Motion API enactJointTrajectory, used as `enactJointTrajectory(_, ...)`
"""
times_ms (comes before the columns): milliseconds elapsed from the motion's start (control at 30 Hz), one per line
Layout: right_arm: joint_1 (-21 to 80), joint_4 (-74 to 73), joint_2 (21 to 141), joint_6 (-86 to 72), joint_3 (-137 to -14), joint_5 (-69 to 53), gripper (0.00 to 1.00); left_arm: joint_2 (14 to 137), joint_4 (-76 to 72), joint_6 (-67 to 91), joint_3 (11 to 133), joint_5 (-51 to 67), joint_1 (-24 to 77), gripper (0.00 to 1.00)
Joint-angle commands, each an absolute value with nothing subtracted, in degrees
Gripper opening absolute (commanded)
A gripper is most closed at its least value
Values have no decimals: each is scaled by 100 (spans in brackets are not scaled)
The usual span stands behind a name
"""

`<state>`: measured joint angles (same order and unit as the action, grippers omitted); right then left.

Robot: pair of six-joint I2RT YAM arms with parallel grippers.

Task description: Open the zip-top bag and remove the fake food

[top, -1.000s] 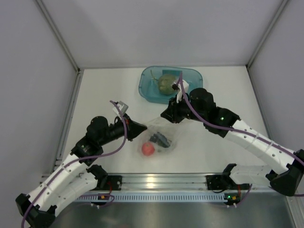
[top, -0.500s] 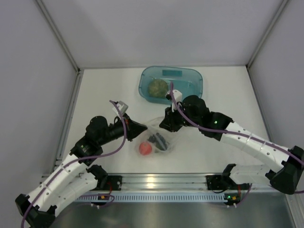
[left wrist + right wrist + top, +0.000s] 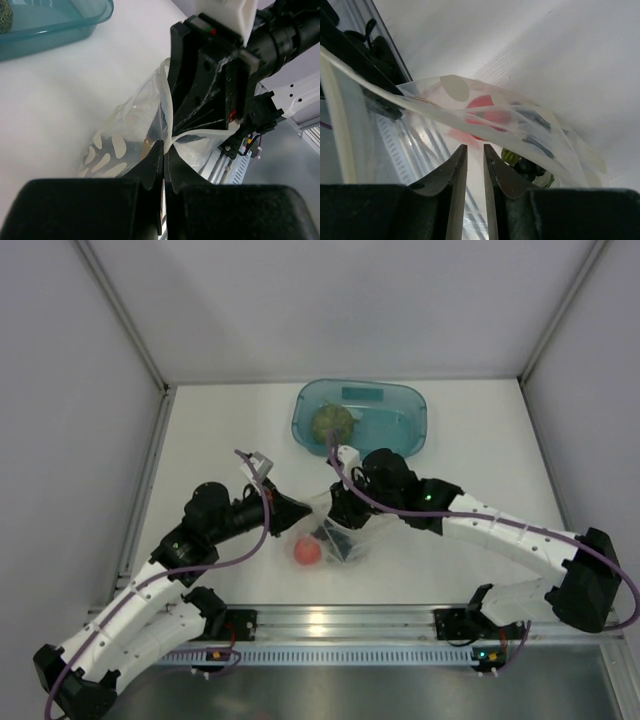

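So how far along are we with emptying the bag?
One piece is out: the green leafy ball sits in the teal tray. The left tool pinches an edge of the zip-top bag, the right tool is at its mouth. Remaining: red fruit and grape bunch, both inside.

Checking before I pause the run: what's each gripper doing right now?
Left gripper: jaws shut on the edge of the zip-top bag.
Right gripper: jaws open only a crack, nothing between them.
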<state>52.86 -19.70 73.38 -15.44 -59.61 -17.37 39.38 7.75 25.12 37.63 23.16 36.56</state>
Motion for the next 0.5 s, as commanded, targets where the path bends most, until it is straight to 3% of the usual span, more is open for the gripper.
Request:
enactJointTrajectory(0, 5598, -1705, 7663, -1240, -6055, -1644, 21, 3981, 492, 2478, 3999, 2522, 3674, 0)
enactJointTrajectory(467, 5994, -1898, 8587, -1661, -6020, -440, 23, 4087, 764, 2751, 3744, 1758, 3674, 0)
